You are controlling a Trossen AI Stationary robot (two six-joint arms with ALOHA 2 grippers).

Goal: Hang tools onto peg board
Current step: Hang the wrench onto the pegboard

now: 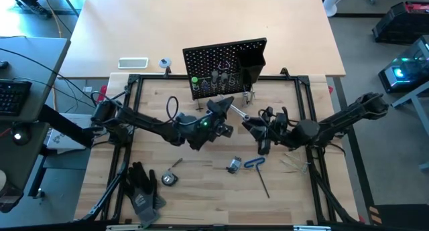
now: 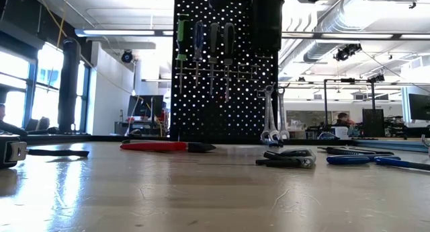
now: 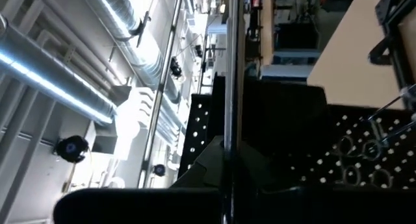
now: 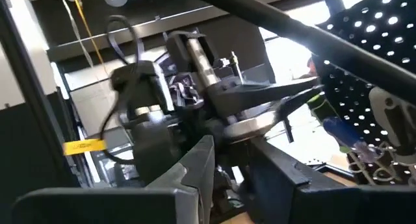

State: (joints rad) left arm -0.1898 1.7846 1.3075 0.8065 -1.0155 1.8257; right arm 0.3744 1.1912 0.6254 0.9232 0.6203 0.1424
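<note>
The black peg board [image 1: 224, 65] stands upright at the far side of the table, with screwdrivers [image 2: 205, 47] hanging in its upper rings and two silver wrenches [image 2: 272, 118] hanging lower right. Just in front of it both grippers meet in the air. My left gripper [image 1: 226, 109] is shut on a silver wrench [image 1: 238, 113], and my right gripper [image 1: 252, 124] is part open at the same wrench's other end. On the table lie a red-black flat tool [image 2: 168, 146], pliers [image 2: 289, 158] and a blue-handled hex key [image 1: 256, 165]. My left gripper pinches one end of the silver wrench between its two fingers; the shaft [image 3: 227, 87] runs straight out from between them, seen edge-on. The fingers come roughly level from the table's left. The wrench is lifted clear of the table. My right gripper has the wrench's round end [image 4: 250, 128] just ahead of its two parted fingertips [image 4: 201, 160], coming from the table's right and slanting a little upward. Any contact is hard to make out behind the fingers. The wrench hangs clear between both grippers.
Black work gloves [image 1: 142, 189] and a small tape measure [image 1: 169, 179] lie near the front left. A white flat device [image 1: 133, 62] lies behind the frame at the far left. The black frame rail [image 1: 214, 78] runs along the peg board's base.
</note>
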